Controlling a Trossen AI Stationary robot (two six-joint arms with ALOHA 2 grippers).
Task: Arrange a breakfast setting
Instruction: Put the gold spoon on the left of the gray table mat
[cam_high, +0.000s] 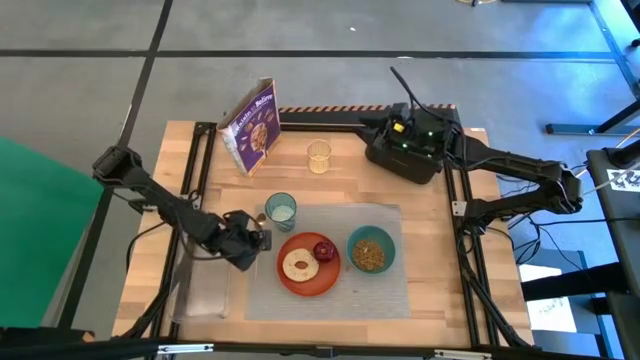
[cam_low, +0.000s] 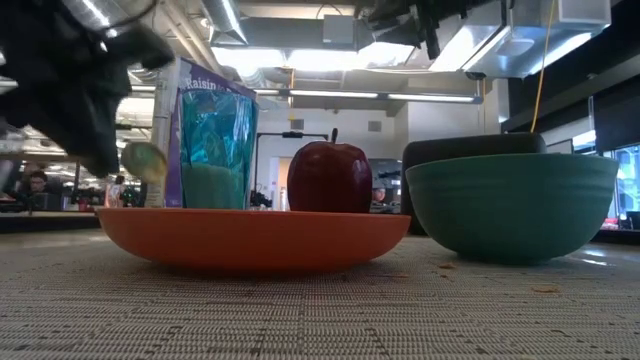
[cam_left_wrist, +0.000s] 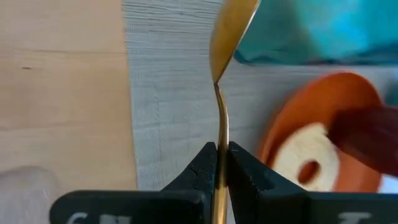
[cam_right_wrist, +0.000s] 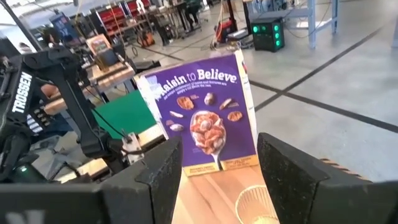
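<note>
I'm looking down on a pale wooden tabletop (cam_high: 330, 185) sitting on a grey concrete floor, with a green sheet at the left edge. A grey rectangular woven placemat (cam_high: 385, 295) is lying along the near side, carrying a round orange plate (cam_high: 300, 288) with a bagel (cam_high: 299, 265) and a red apple (cam_high: 325, 249), and a teal bowl (cam_high: 386, 243) of brown cereal (cam_high: 369, 254) just beside it. A pale blue cup (cam_high: 281, 209) is standing at the mat's far left corner. My left gripper (cam_left_wrist: 222, 163) is pinching the handle of a gold metal spoon (cam_left_wrist: 222, 74) over the mat's left edge, near the plate. My right gripper (cam_right_wrist: 219, 163) is waiting with its fingers spread apart, high over the table's far side, facing a purple cereal box (cam_right_wrist: 205, 118). A clear plastic cup (cam_high: 319, 157) is standing between them. Ceiling lights are glowing in the workshop behind.
</note>
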